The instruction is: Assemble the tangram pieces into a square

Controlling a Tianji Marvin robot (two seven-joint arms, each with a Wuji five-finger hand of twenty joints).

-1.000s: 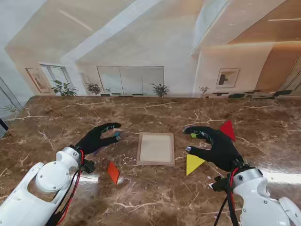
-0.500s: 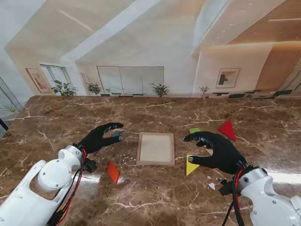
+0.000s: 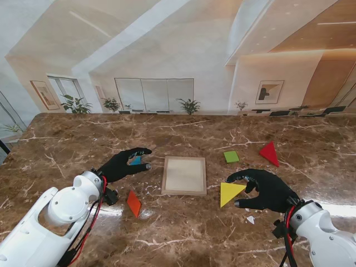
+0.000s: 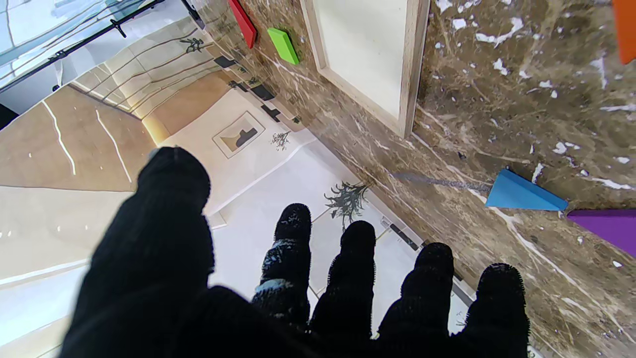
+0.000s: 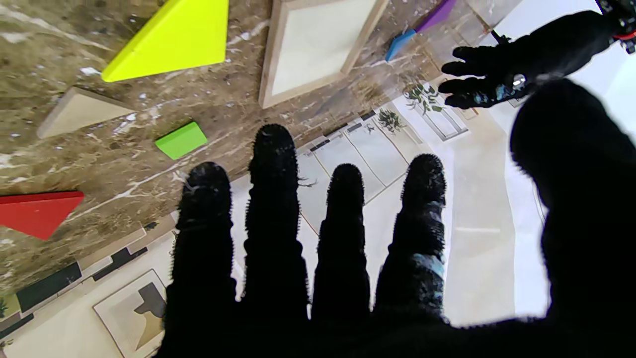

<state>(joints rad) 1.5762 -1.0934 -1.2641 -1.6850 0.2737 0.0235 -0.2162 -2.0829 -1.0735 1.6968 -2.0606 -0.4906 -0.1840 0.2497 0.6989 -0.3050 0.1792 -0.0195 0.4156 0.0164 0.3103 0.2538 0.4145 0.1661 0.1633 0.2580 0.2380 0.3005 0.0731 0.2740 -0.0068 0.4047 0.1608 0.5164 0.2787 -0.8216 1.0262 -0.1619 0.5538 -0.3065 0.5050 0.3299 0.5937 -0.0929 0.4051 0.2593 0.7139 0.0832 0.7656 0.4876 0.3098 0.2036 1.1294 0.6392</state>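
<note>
The shallow wooden tray [image 3: 184,192] lies mid-table with nothing in it, also in the wrist views [image 4: 411,74] [image 5: 271,59]. A yellow triangle [image 3: 229,192] [image 5: 174,40] rests just right of it. My right hand [image 3: 267,189] [image 5: 348,273] hovers open beside that triangle, its fingers spread and holding nothing. Farther away lie a green square [image 3: 231,157] [image 5: 181,140] and a red triangle [image 3: 269,153] [image 5: 37,213]. My left hand [image 3: 125,164] [image 4: 298,298] is open over a blue triangle [image 3: 135,161] [image 4: 524,193]. A purple piece [image 4: 606,226] touches the blue one.
An orange piece [image 3: 133,203] [image 4: 625,30] lies nearer to me, left of the tray. A pale beige triangle [image 5: 74,112] sits on the marble near the yellow one. The table's far edge [image 3: 183,115] meets a hanging backdrop printed with a room scene.
My right hand drew back toward me and rightward, leaving the green square uncovered on the table. My left hand shifted slightly right over the blue triangle.
</note>
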